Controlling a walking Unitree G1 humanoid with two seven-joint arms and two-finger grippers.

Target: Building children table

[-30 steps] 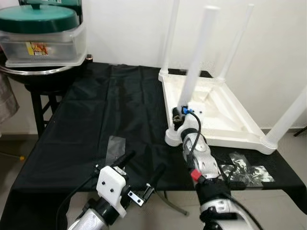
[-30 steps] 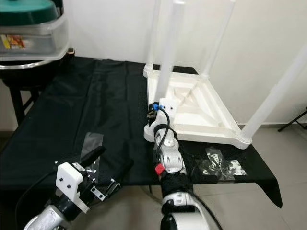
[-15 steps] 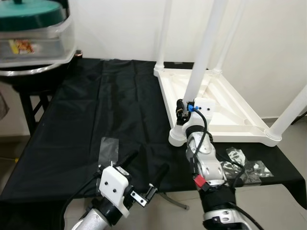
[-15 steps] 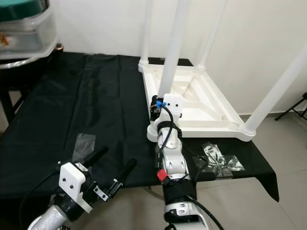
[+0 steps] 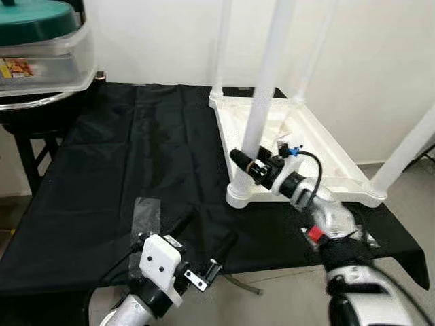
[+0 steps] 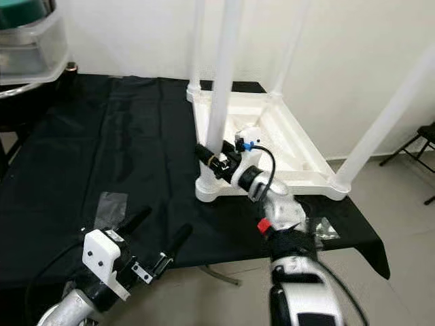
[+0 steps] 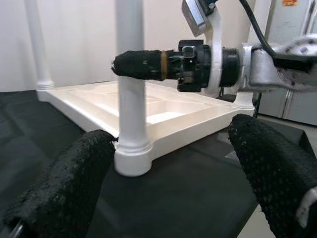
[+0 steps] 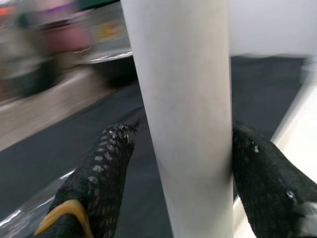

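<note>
A white children's table (image 5: 319, 156) lies upside down on a black cloth, its four legs pointing up. My right gripper (image 5: 245, 163) reaches in from the right and has its open fingers around the near left leg (image 5: 268, 75) just above its socket. In the right wrist view the black fingers (image 8: 106, 173) sit on either side of that leg (image 8: 183, 74), open. My left gripper (image 5: 204, 231) hovers open over the cloth's front edge, nothing between its fingers (image 7: 64, 183). It faces the same leg's base (image 7: 131, 153).
A clear plastic box with a green lid (image 5: 41, 47) stands on a stand at the far left. A flat clear bag (image 5: 146, 214) lies on the cloth near my left gripper, and another bag (image 6: 319, 227) near the right corner. A white wall is behind.
My right arm has swung out to the right, so its gripper now crosses the leg sideways instead of from the front. The camera has shifted. The left gripper has barely moved.
</note>
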